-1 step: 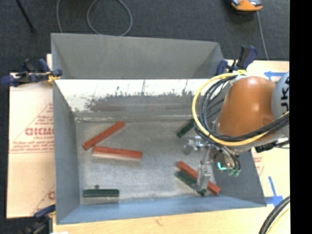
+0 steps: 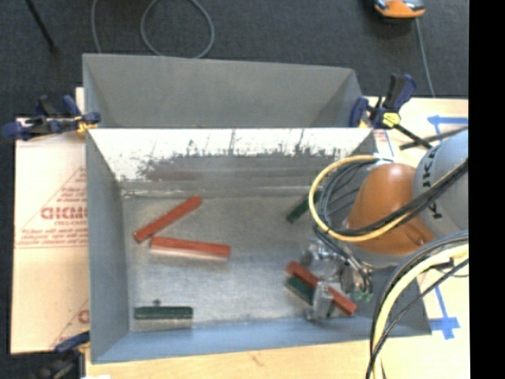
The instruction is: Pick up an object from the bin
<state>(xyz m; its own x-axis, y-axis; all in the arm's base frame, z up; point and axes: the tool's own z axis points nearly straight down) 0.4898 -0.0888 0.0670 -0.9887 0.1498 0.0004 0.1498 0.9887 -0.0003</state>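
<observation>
reaching in from the right, the robot arm's gripper (image 2: 322, 292) sits low in the lower right corner of the grey metal bin (image 2: 106, 235), over a small cluster of pieces. a short red rectangular block (image 2: 300, 273) lies slanted at its left side, with a dark green block (image 2: 298, 289) touching it just below. a red end (image 2: 342, 303) pokes out on the gripper's right; whether it belongs to the same block cannot be told. nor can it be told how far the claw is open, or whether it has hold of anything. well apart to the left lie a long red-brown bar (image 2: 167, 218), a second red bar (image 2: 189, 249) and a dark green flat bar (image 2: 163, 313).
</observation>
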